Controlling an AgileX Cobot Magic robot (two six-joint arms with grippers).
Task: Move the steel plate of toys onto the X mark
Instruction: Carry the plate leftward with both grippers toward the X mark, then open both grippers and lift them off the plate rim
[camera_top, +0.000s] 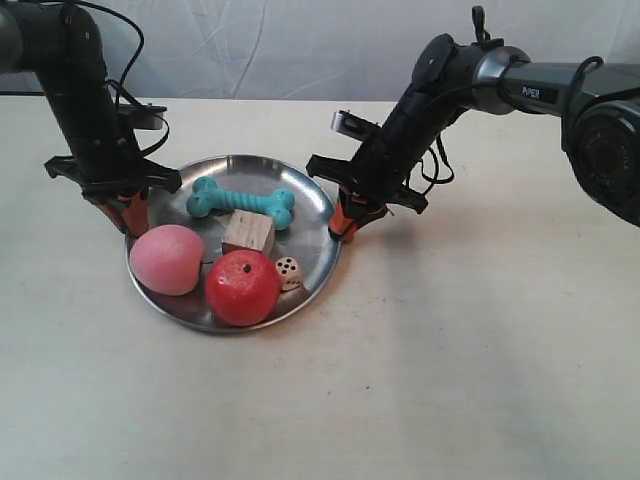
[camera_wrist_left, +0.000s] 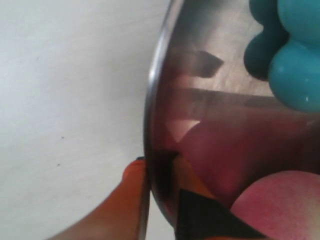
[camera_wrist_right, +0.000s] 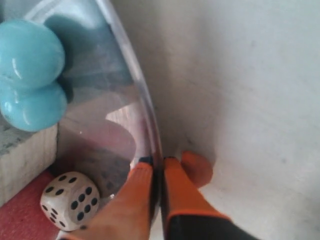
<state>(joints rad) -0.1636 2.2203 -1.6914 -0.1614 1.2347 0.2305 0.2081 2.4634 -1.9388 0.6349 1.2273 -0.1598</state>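
- The steel plate (camera_top: 312, 200) sits on the worktop (camera_top: 450, 350), nearer its far edge and toward the exterior view's left, carrying the toys (camera_top: 242, 202).
- Left gripper (camera_wrist_left: 159, 167) is clamped on the rim beside the pink ball (camera_wrist_left: 280, 205).
- Right gripper (camera_wrist_right: 157, 167) pinches the opposite rim near the die (camera_wrist_right: 70, 199).

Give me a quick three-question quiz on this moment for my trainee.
1. True or false: the left gripper and the right gripper are each shut on the plate rim.
2. Which toy lies nearest the left gripper? A) die B) pink ball C) cube
3. How many toys are on the plate?

Key: 1 true; 2 B; 3 five.
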